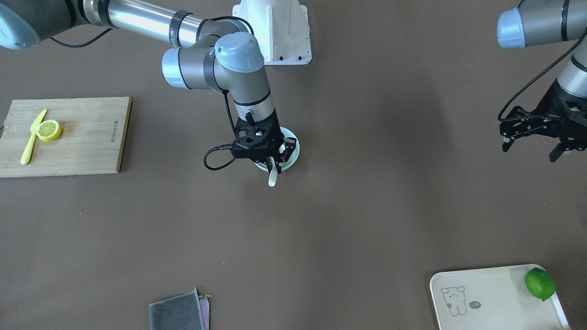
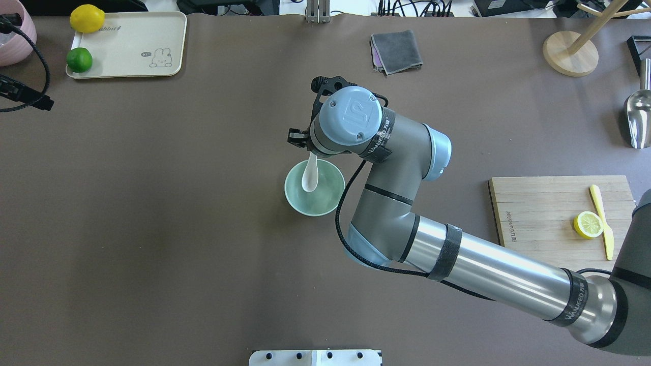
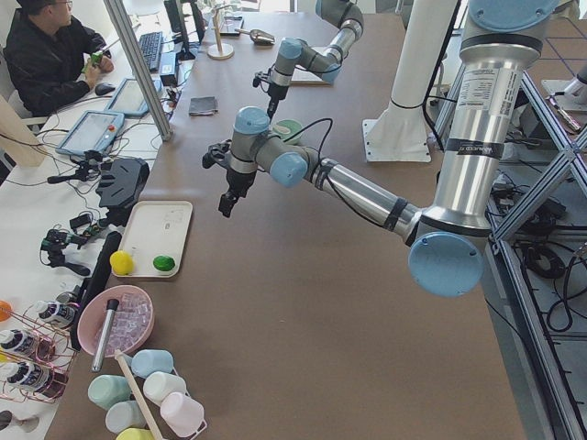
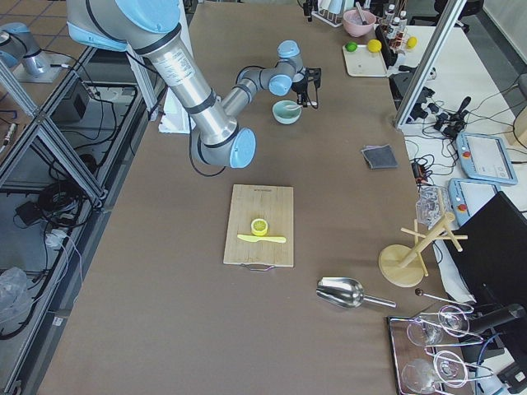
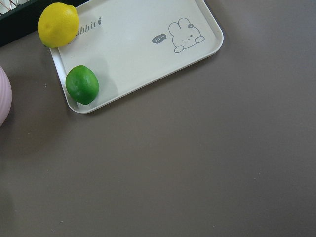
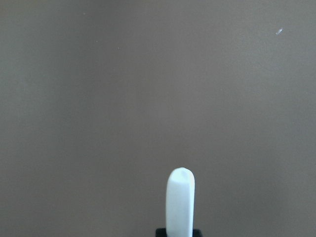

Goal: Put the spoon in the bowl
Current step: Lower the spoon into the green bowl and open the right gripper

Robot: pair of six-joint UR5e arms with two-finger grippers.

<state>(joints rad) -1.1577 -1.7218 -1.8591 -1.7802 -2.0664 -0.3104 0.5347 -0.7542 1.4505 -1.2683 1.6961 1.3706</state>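
Note:
The pale mint-green bowl (image 2: 325, 199) stands at the table's middle; its rim also shows in the front view (image 1: 294, 157). My right gripper (image 1: 274, 161) is right over the bowl's far edge and is shut on the white spoon (image 2: 309, 177). The spoon hangs tilted, its scoop down inside the bowl, its handle rising into the fingers. The handle tip sticks out past the rim (image 1: 272, 178) and shows in the right wrist view (image 6: 180, 202). My left gripper (image 1: 529, 152) is open and empty, far off by the table's left end.
A wooden cutting board (image 1: 87, 146) carries a lemon slice (image 1: 49, 130) and a yellow-green knife (image 1: 31, 140). A cream tray (image 2: 132, 46) holds a lime (image 2: 79, 59) and a lemon (image 2: 87, 18). A grey cloth (image 2: 396, 51) lies at the far edge.

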